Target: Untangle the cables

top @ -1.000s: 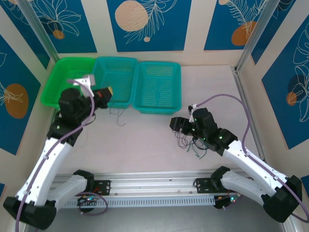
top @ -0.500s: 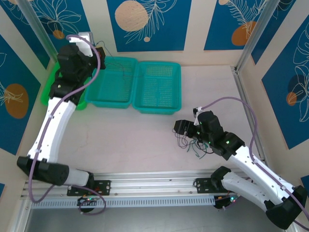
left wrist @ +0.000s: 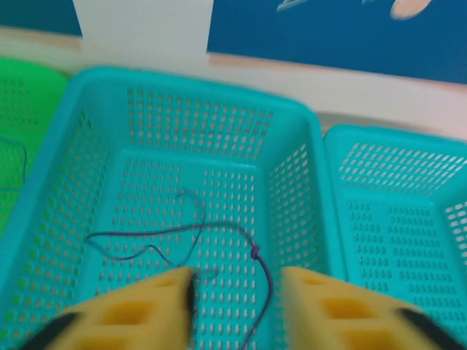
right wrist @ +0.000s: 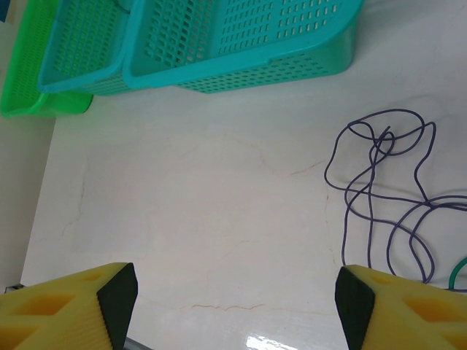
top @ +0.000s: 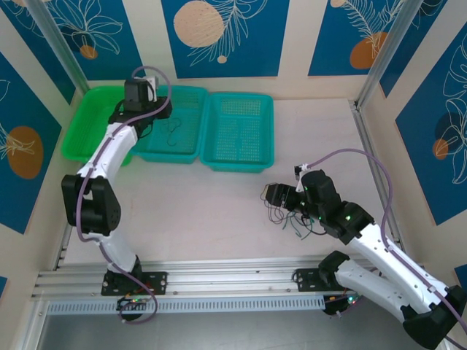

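Thin dark cable (left wrist: 254, 253), kinked, with a small knot midway: lies loose and flat on floor of middle teal basket (left wrist: 292, 175). Remaining cables (right wrist: 378, 146): lie as overlapping violet-blue loops on pale table (right wrist: 182, 219), green strand (right wrist: 458, 273) alongside.

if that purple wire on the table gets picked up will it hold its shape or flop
Probably floppy: the purple wire is thin and lies in loose, crossing loops. Likely light. Its loops may drag the green wire beside it along.

A pale, marble-veined tabletop (top: 219, 211) carries a row of perforated plastic baskets at its far side: green basket (top: 84, 135), middle teal basket (top: 188, 120), right teal basket (top: 241, 135). A tangle of thin dark wires (top: 288, 219) lies nearer, to the right.
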Tool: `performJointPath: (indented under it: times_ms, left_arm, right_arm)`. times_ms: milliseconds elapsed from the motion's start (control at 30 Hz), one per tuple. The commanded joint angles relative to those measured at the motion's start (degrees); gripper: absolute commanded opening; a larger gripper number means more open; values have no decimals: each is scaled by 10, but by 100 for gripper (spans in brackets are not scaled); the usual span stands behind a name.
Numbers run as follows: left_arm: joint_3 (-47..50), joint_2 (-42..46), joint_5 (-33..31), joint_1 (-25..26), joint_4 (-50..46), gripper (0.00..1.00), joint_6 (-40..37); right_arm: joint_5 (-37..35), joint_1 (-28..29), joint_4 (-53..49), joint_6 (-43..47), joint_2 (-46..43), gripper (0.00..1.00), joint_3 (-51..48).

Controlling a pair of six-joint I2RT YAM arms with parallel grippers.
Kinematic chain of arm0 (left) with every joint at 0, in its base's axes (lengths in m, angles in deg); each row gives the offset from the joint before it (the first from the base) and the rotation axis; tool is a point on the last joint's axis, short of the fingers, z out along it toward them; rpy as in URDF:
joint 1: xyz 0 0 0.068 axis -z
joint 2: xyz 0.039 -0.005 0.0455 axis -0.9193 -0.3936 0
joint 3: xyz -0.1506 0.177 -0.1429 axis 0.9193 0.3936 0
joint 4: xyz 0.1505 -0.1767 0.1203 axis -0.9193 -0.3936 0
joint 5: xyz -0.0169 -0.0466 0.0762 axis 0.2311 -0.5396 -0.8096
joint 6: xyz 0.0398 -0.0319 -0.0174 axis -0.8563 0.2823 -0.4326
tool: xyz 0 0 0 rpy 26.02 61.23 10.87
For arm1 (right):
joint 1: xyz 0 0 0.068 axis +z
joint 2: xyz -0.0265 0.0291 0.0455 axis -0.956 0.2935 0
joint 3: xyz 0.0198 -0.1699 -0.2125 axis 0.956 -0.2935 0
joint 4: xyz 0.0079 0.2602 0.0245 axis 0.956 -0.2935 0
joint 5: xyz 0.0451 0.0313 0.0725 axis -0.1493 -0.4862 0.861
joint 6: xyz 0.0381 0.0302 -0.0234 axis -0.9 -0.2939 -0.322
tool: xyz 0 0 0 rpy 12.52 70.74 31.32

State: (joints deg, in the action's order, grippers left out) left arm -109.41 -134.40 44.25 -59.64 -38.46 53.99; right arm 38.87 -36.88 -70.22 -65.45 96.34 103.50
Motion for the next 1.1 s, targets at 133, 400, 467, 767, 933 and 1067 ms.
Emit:
performJointPath:
  times_ms: [133,400,467,767,933,1067]
  left_arm:
    - [54,84,15,-12,31,69,53]
    - [204,267,145,17,122,69,180]
    - [276,329,138,48,172,68,199]
    - [514,524,41,243,216,69,222]
    - [580,543,-7,330,213,70,239]
    - [603,533,-31,360,215,70,238]
  right_arm:
    - [-20,-2,-17,-12,-12,74,3]
    - [-41,-89,-25,-39,12,74,-33]
    - [-16,-128,-19,-39,31,74,-49]
    - [25,-170,9,3,188,74,-65]
    - [16,-138,41,3,290,72,-57]
    - [5,-103,67,8,352,64,-43]
